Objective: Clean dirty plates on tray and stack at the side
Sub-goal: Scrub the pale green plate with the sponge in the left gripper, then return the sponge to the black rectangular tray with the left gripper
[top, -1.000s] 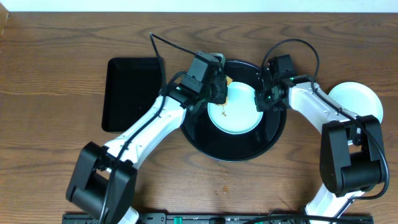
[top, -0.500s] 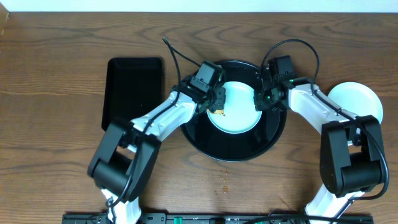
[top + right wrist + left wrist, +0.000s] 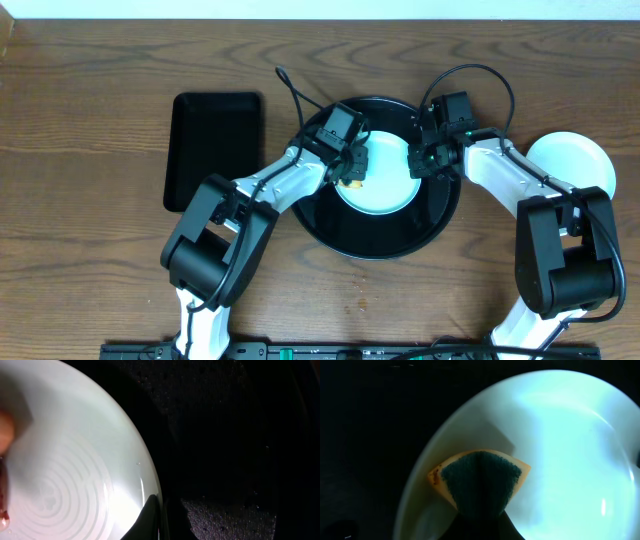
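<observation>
I have the round tray (image 3: 380, 235) in the middle of the worktop (image 3: 90, 230), and everything else I place from it. One aqua plate (image 3: 390, 185) lies flat inside the tray, toward its far half, with a band of bare black tray showing on the near side.

My left claw (image 3: 352, 168) reaches in over the tray's left rim and sits on the left part of that plate. It is pinching a sponge (image 3: 495, 477), yellow with a dark green scouring face. In the left wrist view the sponge sits folded between the fingers, just inside the plate's rim. I cannot tell whether it touches the plate.

My right claw (image 3: 422, 162) comes in from the tray's right side and meets the plate at its right edge. In the right wrist view one finger lies over the pale surface and the other over the black tray floor, with the rim running between them. I read that as the claw pinching the plate's rim. That view also shows faint concentric rings on the plate's surface. At the frame's left edge there is a reddish-brown blur I cannot identify.

Right of the tray and clear of its rim, a pale plate (image 3: 575, 160) rests on the worktop, partly hidden by my right arm. I cannot tell whether it is one plate or several. Left of the round tray and well apart from it, a rectangular tray (image 3: 215, 150) lies flat.
</observation>
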Tool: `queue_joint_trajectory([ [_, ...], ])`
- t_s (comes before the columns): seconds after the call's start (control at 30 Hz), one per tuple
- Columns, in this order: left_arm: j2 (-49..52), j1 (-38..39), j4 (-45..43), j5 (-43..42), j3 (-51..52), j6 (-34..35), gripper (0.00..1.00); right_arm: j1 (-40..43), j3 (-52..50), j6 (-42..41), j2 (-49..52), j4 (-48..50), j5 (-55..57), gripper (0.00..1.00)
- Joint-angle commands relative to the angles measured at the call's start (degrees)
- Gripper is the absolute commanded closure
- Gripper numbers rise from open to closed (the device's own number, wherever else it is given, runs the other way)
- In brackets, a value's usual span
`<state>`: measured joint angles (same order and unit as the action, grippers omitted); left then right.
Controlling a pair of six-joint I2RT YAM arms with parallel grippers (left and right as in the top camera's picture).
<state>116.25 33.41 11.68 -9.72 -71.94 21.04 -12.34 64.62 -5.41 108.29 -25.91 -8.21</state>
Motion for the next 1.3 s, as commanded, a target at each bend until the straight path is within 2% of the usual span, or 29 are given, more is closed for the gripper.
queue_joint_trajectory([
  [0.0,3.96,2.23,1.05,-1.64,0.52,0.74,0.93,-0.50,-1.53,-0.35,1.07,-0.20,-0.44,0.99],
  [0.2,4.11,4.81,1.01,-3.39,0.61,1.90,0.93,-0.50,-1.53,-0.35,1.51,-0.15,-0.44,0.99],
  [0.33,4.09,5.14,0.15,-11.21,0.61,3.32,0.93,-0.50,-1.53,-0.35,1.51,-0.15,-0.44,0.99],
  [0.47,2.62,3.39,-5.84,-20.28,0.55,3.56,0.93,-0.50,-1.53,-0.35,1.51,-0.11,-0.44,0.99],
  [0.57,-0.63,0.09,-12.90,-27.12,0.37,7.72,0.92,-0.50,-1.53,-0.35,1.51,-0.17,-0.44,0.99],
  [0.67,-5.64,-4.68,-18.40,-30.21,0.37,11.89,0.92,-0.50,-1.53,-0.33,1.51,-0.22,-0.44,0.99],
  [0.8,-13.11,-11.54,-17.57,-30.18,0.35,12.00,0.93,-0.48,-1.53,-0.33,1.51,-0.24,-0.42,0.93],
  [0.9,-18.21,-16.85,-11.89,-30.03,0.35,7.93,0.93,-0.50,-1.53,-0.33,1.51,-0.24,-0.42,0.85],
  [0.97,-21.05,-20.41,-3.89,-26.14,0.35,3.91,0.93,-0.50,-1.53,-0.33,1.51,-0.24,-0.44,0.83],
  [1.03,-22.69,-23.32,4.59,-18.38,0.35,0.37,0.93,-0.50,-1.53,-0.33,1.51,-0.22,-0.44,0.82],
  [1.1,-23.04,-25.75,12.35,-7.80,0.35,-2.03,0.92,-0.50,-1.53,-0.33,1.51,-0.22,-0.44,0.83],
  [1.17,-22.40,-28.17,20.68,6.62,0.57,-2.21,0.93,-0.50,-1.53,-0.33,1.51,-0.22,-0.44,0.87],
  [1.27,-21.05,-29.92,23.61,13.31,1.79,-2.73,0.92,-0.50,-1.53,-0.33,1.51,-0.20,-0.44,0.89],
])
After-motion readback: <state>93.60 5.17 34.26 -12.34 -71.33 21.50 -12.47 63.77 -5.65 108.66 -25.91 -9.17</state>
